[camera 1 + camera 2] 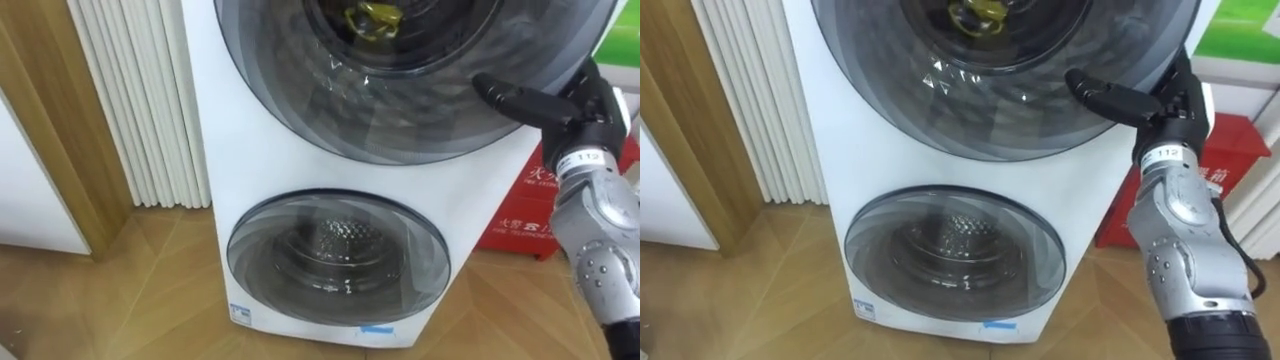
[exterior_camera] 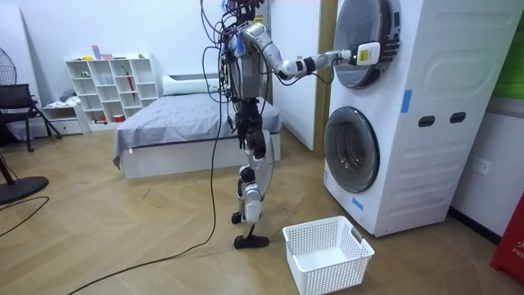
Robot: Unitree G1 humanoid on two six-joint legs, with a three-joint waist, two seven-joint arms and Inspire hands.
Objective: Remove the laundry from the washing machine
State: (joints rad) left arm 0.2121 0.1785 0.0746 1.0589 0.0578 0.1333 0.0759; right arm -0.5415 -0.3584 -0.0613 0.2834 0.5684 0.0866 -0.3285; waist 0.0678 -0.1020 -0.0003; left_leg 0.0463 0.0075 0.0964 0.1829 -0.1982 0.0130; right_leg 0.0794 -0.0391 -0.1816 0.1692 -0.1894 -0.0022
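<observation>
The robot stands facing the stacked washing machine, its right hand laid on the right edge of the upper door, open. A yellow garment shows behind that door's glass, at the top edge. A white basket sits on the floor near the machine's lower door.

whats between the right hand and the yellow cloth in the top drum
The upper round tinted glass door: right hand at its rim, yellow cloth behind it, in the left eye view.
</observation>
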